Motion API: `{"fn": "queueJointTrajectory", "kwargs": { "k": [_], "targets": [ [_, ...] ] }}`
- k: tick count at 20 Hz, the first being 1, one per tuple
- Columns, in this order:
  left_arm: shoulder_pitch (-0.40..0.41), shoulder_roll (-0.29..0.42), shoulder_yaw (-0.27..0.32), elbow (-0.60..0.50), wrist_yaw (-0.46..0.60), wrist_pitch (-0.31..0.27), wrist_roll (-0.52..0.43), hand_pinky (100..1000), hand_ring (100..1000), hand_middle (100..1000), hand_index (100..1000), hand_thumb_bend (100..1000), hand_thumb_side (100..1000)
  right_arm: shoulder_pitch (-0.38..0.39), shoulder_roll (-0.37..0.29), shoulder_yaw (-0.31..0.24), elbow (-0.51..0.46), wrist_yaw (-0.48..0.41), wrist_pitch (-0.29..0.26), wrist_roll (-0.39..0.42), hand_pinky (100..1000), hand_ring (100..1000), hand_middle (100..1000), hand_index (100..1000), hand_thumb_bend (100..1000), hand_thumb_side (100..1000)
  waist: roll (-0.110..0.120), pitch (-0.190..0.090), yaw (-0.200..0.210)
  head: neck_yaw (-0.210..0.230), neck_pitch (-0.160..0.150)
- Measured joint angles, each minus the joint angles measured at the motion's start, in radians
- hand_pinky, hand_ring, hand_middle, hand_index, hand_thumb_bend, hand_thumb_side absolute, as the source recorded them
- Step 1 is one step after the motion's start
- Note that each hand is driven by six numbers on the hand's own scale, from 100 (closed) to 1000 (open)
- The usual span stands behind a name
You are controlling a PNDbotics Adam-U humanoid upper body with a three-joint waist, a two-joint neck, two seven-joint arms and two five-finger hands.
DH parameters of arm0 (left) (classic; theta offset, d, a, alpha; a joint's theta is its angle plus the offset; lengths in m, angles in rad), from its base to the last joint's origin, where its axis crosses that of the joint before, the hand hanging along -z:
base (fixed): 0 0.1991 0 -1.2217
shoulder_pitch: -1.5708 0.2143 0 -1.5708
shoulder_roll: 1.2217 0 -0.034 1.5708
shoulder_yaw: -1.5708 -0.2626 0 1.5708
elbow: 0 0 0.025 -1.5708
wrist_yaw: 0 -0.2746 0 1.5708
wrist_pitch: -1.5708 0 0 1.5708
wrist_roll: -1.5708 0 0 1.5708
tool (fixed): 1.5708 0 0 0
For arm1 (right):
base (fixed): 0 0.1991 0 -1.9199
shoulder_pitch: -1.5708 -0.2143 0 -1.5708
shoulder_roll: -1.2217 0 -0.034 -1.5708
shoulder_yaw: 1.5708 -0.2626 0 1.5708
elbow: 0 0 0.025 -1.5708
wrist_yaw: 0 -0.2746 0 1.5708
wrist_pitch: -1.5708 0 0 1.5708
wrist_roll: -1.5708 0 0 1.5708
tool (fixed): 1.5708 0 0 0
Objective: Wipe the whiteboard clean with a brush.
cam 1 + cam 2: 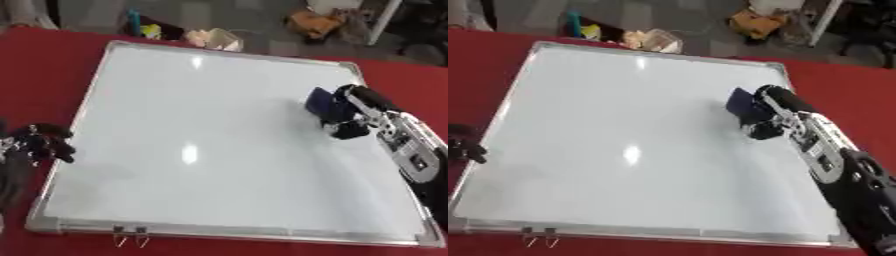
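Observation:
A large whiteboard (pixel 201 140) with a silver frame lies flat on the red table; its surface looks white and free of marks. My right hand (pixel 350 112) reaches in from the right, fingers curled round a dark blue brush (pixel 318 101) that rests on the board's right part. My left hand (pixel 39 142) sits at the left edge beside the board's frame, its fingers open and holding nothing.
Red table cloth (pixel 35 60) surrounds the board. Two small metal clips (pixel 129 236) hang at the board's near edge. Beyond the far edge, on the floor, lie boxes and coloured items (pixel 214 39).

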Motion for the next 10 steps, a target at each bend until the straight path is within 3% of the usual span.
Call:
{"fn": "queueJointTrajectory", "kwargs": {
  "k": [10],
  "targets": [
    [-0.001,0.0,0.0,0.0,0.0,-0.001,-0.002,547,560,616,677,765,1000,0.002,-0.006,-0.009,0.047,-0.003,0.009,-0.009,790,710,634,430,100,100,0.001,0.001,-0.008,-0.022,-0.017]
  ]
}}
